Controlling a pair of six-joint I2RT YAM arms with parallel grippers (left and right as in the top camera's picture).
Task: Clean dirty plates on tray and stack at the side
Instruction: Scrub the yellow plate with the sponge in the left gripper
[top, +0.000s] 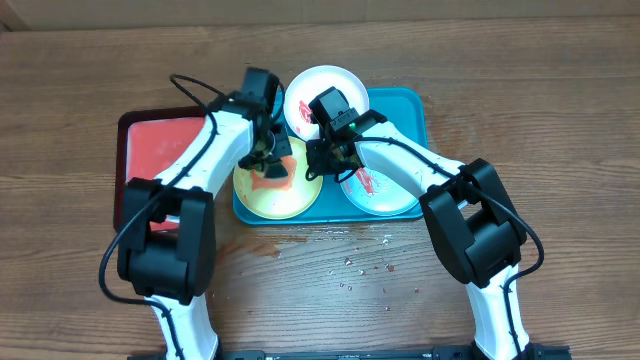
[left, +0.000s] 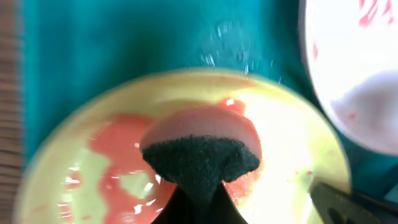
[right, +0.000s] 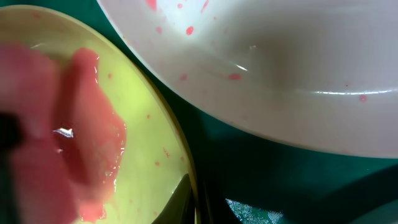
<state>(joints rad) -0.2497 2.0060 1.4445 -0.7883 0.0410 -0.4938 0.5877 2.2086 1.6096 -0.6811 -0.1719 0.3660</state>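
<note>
The small yellow-green round plastic plate (top: 290, 200) is lying in the left end of the large teal-blue rectangular plastic tray (top: 405, 100), its face smeared with wet red sauce (left: 112, 146); a pink sponge with a dark scouring layer (left: 199, 143) is pressing on the middle of that plate, and the left gripper (left: 196, 202) is pinching it, jaws clenched on the dark layer. In the overhead view the sponge is sitting under the left gripper, over the far half of the plate.

The small white round plastic plate (top: 322, 85) is lying at the far edge of the tray, speckled with red; in the right wrist view a strip of teal tray floor is showing between its rim and the yellow-green plate's rim, so the two are lying near but apart. The small pale teal round plastic plate (top: 385, 195) is lying in the right end of the tray, streaked red, partly covered by the right arm.

The right gripper (top: 322, 160) is hanging at the right rim of the yellow-green plate, just below the white one; in its own view two dark fingertips are showing, one on each side of that rim, perhaps touching it; I cannot tell whether the jaws are gripping the rim or released.

The tray is resting on the brown wooden table (top: 80, 80); a smaller dark-rimmed red tray (top: 155, 150) is lying just beside its left edge, partly under the left arm; small droplets (top: 360, 265) are dotting the table near the tray's near edge.
</note>
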